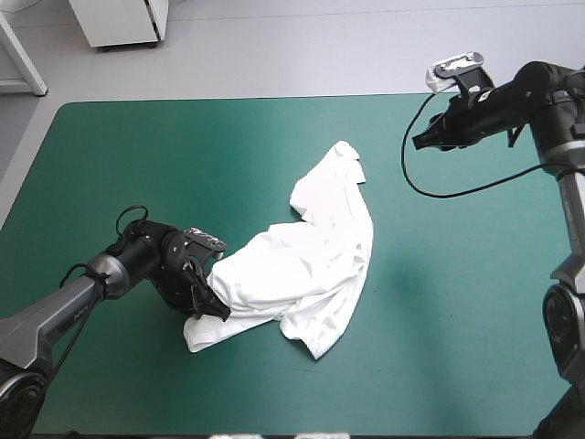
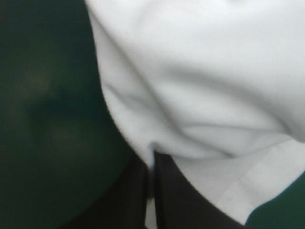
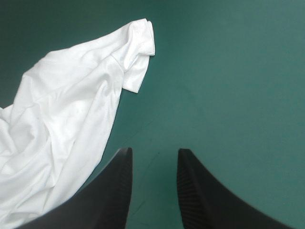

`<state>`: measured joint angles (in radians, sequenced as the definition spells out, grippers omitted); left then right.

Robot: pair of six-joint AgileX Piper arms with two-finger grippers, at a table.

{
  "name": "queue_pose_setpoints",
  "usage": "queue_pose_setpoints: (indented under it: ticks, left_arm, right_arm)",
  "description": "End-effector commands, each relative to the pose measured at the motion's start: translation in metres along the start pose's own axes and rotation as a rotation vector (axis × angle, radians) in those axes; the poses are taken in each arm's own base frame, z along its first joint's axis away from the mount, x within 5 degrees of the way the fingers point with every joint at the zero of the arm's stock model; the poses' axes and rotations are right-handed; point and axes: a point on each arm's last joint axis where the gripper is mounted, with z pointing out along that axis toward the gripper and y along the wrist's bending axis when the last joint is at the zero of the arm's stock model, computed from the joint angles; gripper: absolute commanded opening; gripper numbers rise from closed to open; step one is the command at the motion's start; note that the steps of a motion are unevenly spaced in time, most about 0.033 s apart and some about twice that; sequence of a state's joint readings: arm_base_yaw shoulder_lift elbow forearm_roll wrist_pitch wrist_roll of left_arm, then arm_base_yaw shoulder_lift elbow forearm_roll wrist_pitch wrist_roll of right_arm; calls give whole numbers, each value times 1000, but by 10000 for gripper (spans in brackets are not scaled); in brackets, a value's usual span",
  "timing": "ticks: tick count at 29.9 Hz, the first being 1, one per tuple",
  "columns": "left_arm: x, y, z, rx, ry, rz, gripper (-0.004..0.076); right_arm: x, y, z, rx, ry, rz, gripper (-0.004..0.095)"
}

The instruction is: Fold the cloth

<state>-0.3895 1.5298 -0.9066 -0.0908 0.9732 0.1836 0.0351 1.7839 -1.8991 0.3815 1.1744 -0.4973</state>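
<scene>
Pinching T-shirt [image 1: 311, 265], left hand [image 1: 212, 306] (right hand [image 1: 420, 141] apart)

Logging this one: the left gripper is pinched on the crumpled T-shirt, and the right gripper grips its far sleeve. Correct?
Not quite. The right gripper grips nothing: the right wrist view shows it open over the bare teal-green cover, with the T-shirt lying off to one side. The left gripper is indeed pinched on the crumpled T-shirt.
</scene>
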Motion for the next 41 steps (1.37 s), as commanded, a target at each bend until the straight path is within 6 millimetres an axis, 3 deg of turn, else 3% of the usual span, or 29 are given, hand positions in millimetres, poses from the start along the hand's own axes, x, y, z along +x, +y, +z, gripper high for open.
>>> queue_pose_setpoints:
  ticks: [1, 6, 15, 21, 31, 41]
  left_arm:
    - [-1, -5, -4, 38, -15, -36, -9]
    - [0, -8, -10, 67, -33, -53, -9]
    - [-5, -10, -32, 65, -76, -41, -9]
    - [-8, -10, -38, 64, -91, -38, -9]
    - [-8, -10, -38, 61, -86, -36, -9]
    - [-7, -10, -38, 61, -82, -33, -9]
  right_arm:
    - [-13, 9, 2, -26, -79, -46, 357]
    - [-20, 15, 44, -42, -75, -74, 437]
    - [-34, 24, 105, -95, -43, -109, 437]
    - [-31, 25, 144, -105, 17, -130, 437]
    - [-24, 28, 183, -93, 53, -150, 437]
    - [-13, 48, 222, -142, 110, -165, 427]
